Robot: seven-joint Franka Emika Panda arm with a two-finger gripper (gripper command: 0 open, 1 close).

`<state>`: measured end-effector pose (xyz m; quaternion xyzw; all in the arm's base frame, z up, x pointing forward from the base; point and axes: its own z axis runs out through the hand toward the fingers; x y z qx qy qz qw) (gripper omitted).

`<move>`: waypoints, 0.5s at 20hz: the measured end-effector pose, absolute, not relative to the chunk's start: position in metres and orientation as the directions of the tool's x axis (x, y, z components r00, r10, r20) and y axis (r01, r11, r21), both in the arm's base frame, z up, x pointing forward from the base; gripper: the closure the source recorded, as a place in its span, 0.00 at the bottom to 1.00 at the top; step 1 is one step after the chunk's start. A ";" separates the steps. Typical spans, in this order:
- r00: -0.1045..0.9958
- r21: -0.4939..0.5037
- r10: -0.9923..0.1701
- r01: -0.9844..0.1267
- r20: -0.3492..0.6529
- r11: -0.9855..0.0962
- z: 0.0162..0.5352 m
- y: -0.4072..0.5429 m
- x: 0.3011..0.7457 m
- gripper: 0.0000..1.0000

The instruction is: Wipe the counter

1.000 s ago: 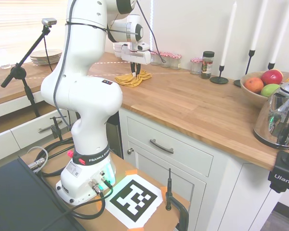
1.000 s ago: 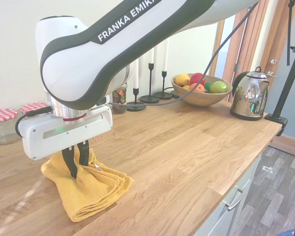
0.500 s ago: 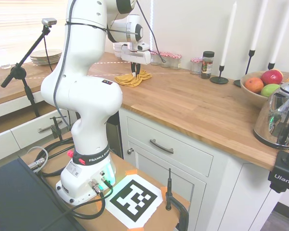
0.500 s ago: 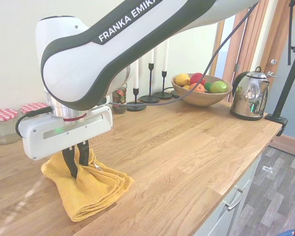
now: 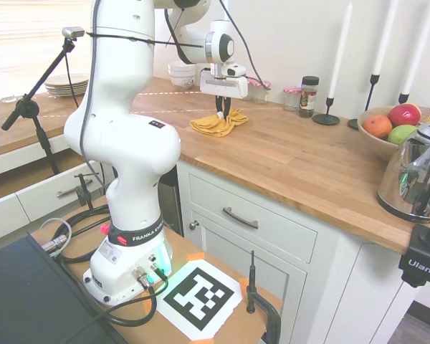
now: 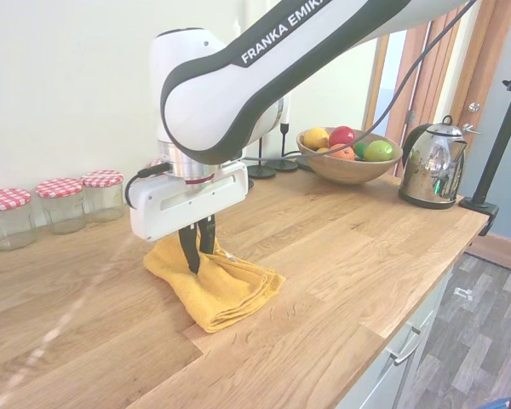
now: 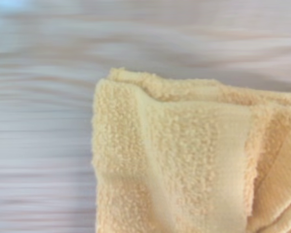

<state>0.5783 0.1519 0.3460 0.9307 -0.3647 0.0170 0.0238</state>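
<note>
Your gripper [image 6: 198, 254] is pinched down on the folded yellow towel [image 6: 221, 285], lying mid-way along the counter [image 6: 341, 247]. Keep steady downward pressure so the towel drags flat instead of bunching.

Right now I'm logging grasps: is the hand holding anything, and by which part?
The hand pinches the folded yellow towel near its top, pressing it on the counter.

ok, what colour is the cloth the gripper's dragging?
Mustard yellow terry cloth, plain, no pattern; clearest in the wrist view.
</note>
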 end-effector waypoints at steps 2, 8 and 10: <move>0.733 0.031 -0.678 -0.680 0.053 -0.733 0.353 0.120 0.580 1.00; 0.728 0.026 -0.684 -0.685 0.041 -0.728 0.359 0.028 0.585 1.00; 0.726 0.025 -0.687 -0.688 0.034 -0.725 0.358 0.003 0.586 1.00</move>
